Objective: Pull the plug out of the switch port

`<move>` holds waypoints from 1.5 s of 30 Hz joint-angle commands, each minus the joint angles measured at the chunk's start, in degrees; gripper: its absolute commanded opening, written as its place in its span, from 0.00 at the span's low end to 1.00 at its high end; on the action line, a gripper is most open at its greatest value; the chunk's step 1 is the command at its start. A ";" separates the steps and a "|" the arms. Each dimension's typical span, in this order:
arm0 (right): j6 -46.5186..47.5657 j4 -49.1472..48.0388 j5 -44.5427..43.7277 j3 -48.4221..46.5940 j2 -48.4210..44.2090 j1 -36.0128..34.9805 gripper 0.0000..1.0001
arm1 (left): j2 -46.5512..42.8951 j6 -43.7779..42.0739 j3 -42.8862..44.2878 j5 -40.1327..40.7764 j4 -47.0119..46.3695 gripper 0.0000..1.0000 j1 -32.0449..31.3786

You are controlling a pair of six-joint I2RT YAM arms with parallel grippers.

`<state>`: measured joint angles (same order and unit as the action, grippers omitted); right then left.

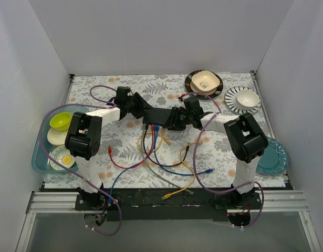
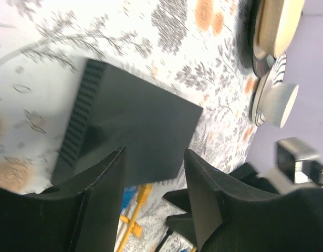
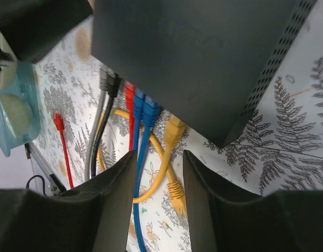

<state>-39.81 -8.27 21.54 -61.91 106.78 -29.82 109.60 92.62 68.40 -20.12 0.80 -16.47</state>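
The switch (image 1: pixel 160 116) is a flat black box in the middle of the floral cloth. In the right wrist view the switch (image 3: pixel 203 63) has grey, black, red (image 3: pixel 129 97), blue (image 3: pixel 144 109) and yellow (image 3: pixel 174 126) plugs along its socket edge. My right gripper (image 3: pixel 158 163) stands open just short of that edge, with only the blue and yellow cables on the cloth below its gap. A loose yellow plug (image 3: pixel 177 191) lies there too. My left gripper (image 2: pixel 153 157) is open over the switch's (image 2: pixel 129 126) other end, its fingers straddling a corner. I cannot tell whether it touches.
Cables trail from the switch toward the near edge, with a loose red plug (image 1: pixel 108 150) and a yellow one (image 1: pixel 166 195). A teal tray (image 1: pixel 39 157) with bowls sits left. Plates with bowls (image 1: pixel 205 82) (image 1: pixel 244 98) stand back right, a teal plate (image 1: pixel 272 156) right.
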 commanded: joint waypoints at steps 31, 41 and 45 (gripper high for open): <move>-32.78 -25.38 -0.45 4.34 13.27 3.63 0.38 | 4.83 1.60 -0.55 -3.52 -2.91 0.44 1.79; -37.71 -28.47 -1.24 3.20 16.44 3.81 0.28 | 4.13 0.81 -2.13 -3.88 -3.08 0.44 1.88; -36.04 -27.86 -0.45 2.50 16.79 3.81 0.16 | 3.52 0.90 -2.92 -4.57 -3.61 0.44 1.79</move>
<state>-76.51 -36.99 23.73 -57.87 121.89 -26.33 114.02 94.52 67.66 -24.56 -4.75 -14.74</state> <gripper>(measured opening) 0.242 0.439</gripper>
